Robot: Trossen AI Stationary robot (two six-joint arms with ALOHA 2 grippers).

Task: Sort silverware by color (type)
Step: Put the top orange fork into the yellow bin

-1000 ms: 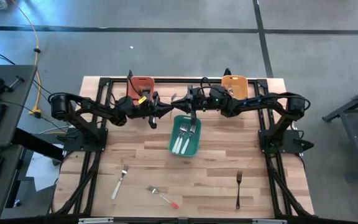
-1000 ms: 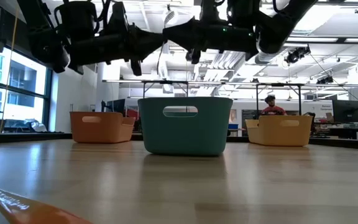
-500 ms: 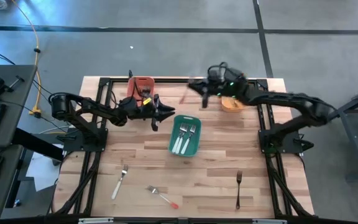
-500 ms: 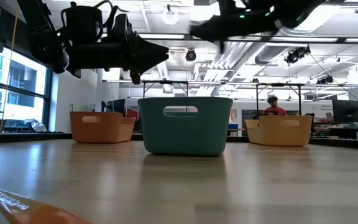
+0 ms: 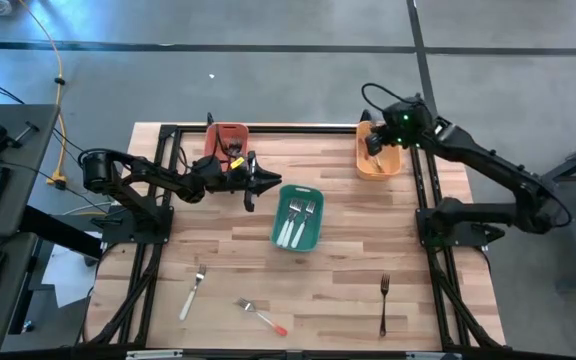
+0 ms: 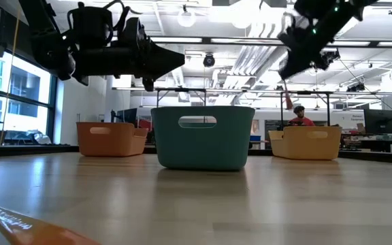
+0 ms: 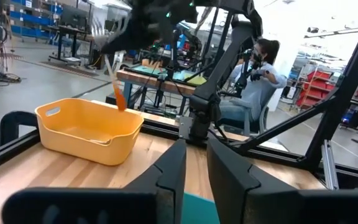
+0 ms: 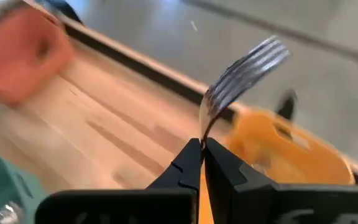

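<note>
- An orange-handled fork [image 8: 244, 65] is pinched between the fingers of the right gripper [image 8: 202, 149], its tines standing up past the fingertips; the handle hangs down below the gripper, seen as an orange strip in the left wrist view [image 7: 118, 93].
- The right gripper [image 5: 376, 141] hangs over the orange bin [image 5: 393, 163] at the table's far right corner, fingers closed tight on the fork.
- The teal bin [image 5: 298, 218] sits mid-table and holds two white-handled forks [image 5: 298, 215] lying side by side.
- Three pieces of silverware lie loose on the near part of the table [image 5: 348, 270]: a white-handled fork [image 5: 192, 293] at the near left, a fork with an orange-red handle [image 5: 261, 316] near the front edge, and a dark-handled fork [image 5: 384, 305] at the near right, all well apart from one another.
- The left gripper [image 5: 255, 184] hovers between the salmon bin [image 5: 226, 137] and the teal bin, above the table; its fingers [image 7: 173, 171] stand close together with only a narrow slit between them and nothing held.
- In the low view the teal bin [image 6: 203, 136] stands centred, with the other two bins behind it to either side.
- A seated person [image 7: 260, 74] shows in the room beyond the table.
</note>
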